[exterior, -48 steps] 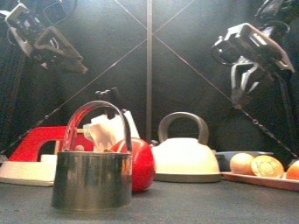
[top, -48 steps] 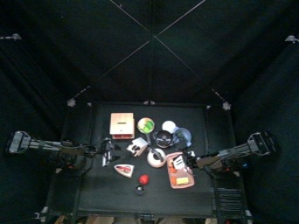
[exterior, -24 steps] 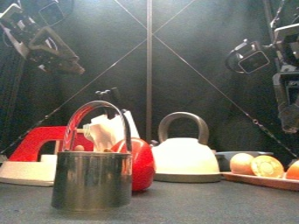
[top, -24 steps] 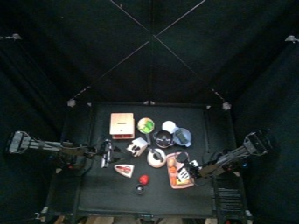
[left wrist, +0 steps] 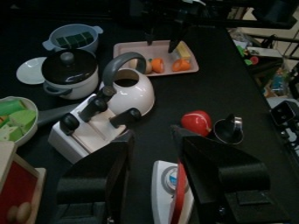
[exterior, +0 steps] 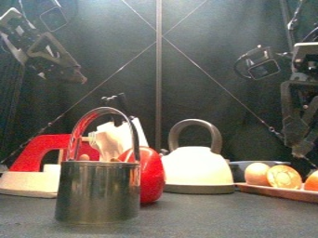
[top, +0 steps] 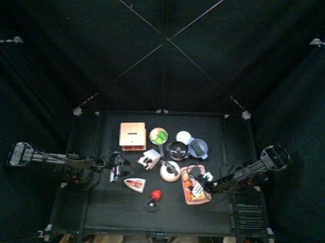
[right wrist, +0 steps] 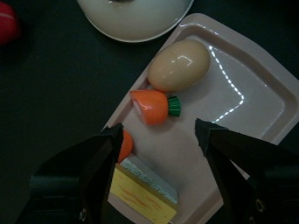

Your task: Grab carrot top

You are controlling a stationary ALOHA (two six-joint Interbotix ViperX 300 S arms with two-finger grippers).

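A: The tin cup [exterior: 97,191] looks like brushed metal with a dull sheen. And the carrot [right wrist: 151,105]?

B: Smooth, plastic-looking, slightly shiny, lying on a glossy pale pink tray [right wrist: 260,96]. The white kettle [exterior: 198,167] looks smooth and satin, and the desk [right wrist: 52,96] is matt black.

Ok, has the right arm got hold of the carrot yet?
No, in the right wrist view the right gripper has its jaws spread wide above the pink tray, and the carrot lies untouched between them beside the egg.

The black table [top: 95,195] bears a pink tray [right wrist: 251,83], kettle [left wrist: 128,83] and iron [exterior: 44,163]
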